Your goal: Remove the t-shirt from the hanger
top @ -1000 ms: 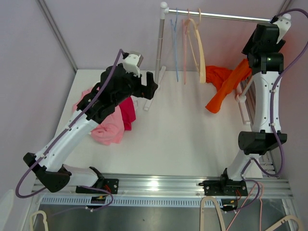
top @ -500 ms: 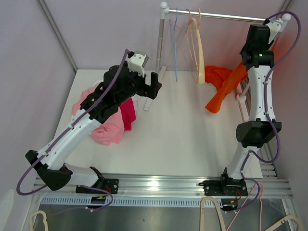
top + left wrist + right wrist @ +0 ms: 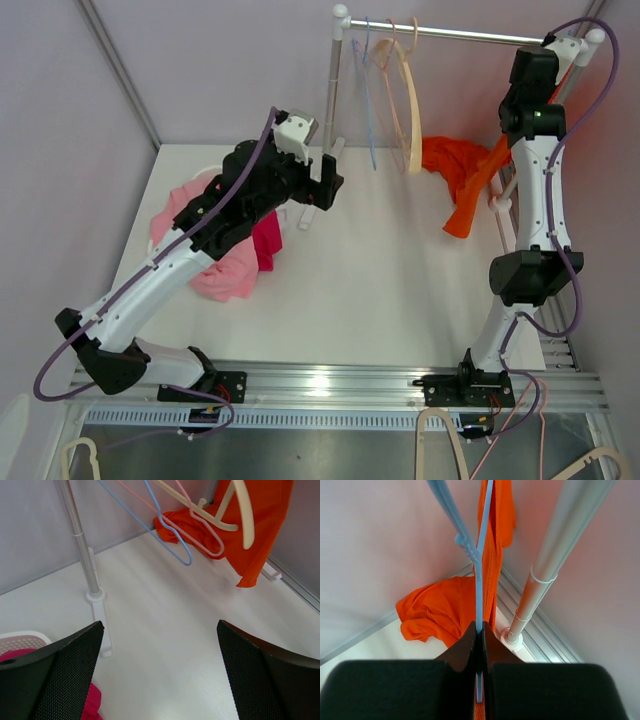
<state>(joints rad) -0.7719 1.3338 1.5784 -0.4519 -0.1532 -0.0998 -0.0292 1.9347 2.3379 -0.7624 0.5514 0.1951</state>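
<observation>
Top external view: both arm bases are sitting at the near edge of the white table (image 3: pixel 380 300), left arm on the left.
Left arm: it is leaning forward and to the right over the table, with its elbow low and its wrist raised beyond the heap of pink clothes.
Pink clothes (image 3: pixel 228 268): these are lying bunched on the left side of the table under the left arm, in a pale basket (image 3: pixel 20 641) and over its rim.
Left gripper (image 3: pixel 160 630): it is hovering above the table with its fingers spread wide and nothing between them, and it is facing the rack.
Rack post (image 3: pixel 79 535): it is standing upright at the far middle of the table, with its foot resting on the surface.
Rail (image 3: pixel 470 32): it is running from the post to the right, carrying a cream hanger (image 3: pixel 246 520) and a spare blue hanger (image 3: pixel 187 560) near its left end.
Right arm: it is stretching almost straight up along the right edge, with its wrist up by the right end of the rail.
Right gripper (image 3: pixel 479 630): its fingers are pinching together on the thin bar of a blue hanger (image 3: pixel 481 570).
Orange t-shirt (image 3: pixel 440 612): one part is hanging along the blue hanger. The rest is lying bunched at the far right of the table, near the rack's right post.
</observation>
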